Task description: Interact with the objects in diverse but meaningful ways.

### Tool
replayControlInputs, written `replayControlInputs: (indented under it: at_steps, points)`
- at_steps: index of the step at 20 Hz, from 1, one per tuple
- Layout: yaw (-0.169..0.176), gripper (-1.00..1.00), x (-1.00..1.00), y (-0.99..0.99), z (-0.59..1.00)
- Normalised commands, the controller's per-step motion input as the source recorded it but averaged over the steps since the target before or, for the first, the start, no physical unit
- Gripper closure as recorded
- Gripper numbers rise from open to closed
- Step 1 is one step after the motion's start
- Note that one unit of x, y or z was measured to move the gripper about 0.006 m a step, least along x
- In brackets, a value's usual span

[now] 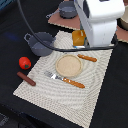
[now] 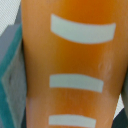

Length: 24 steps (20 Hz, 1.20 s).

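Observation:
The yellow-orange bread loaf (image 2: pixel 75 65) with white slashes fills the wrist view, very close to the camera, with a grey-teal surface (image 2: pixel 10 85) pressed along one side. In the exterior view the loaf (image 1: pixel 78 37) hangs in the air above the far part of the placemat, tight against the white arm (image 1: pixel 100 20). The arm's body hides my gripper, which appears shut on the loaf. The blue-grey handled pot (image 1: pixel 40 43) sits at the mat's far corner on the exterior view's left. Nearer, the red tomato lies off the mat and the brown sausage (image 1: pixel 26 78) across its left edge.
A tan plate (image 1: pixel 68 65) sits mid-placemat (image 1: pixel 45 92), with an orange-handled fork (image 1: pixel 65 79) in front and an orange-handled knife (image 1: pixel 87 58) behind. A second grey pot (image 1: pixel 67 9) rests on a brown mat at the back. A black cable arcs over the scene.

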Motion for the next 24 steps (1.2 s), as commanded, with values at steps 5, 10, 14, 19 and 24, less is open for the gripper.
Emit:
replayControlInputs:
  at_steps: [5,10,14,19,24]
  points:
    - [0.041,1.00,-0.54,0.00,-0.60]
    - [0.034,1.00,-0.40,0.04,-0.55]
    - [0.030,1.00,-0.21,0.07,-0.48]
    - [0.026,1.00,-0.24,0.01,-0.50]
    - [0.013,1.00,-0.34,0.00,-0.48]
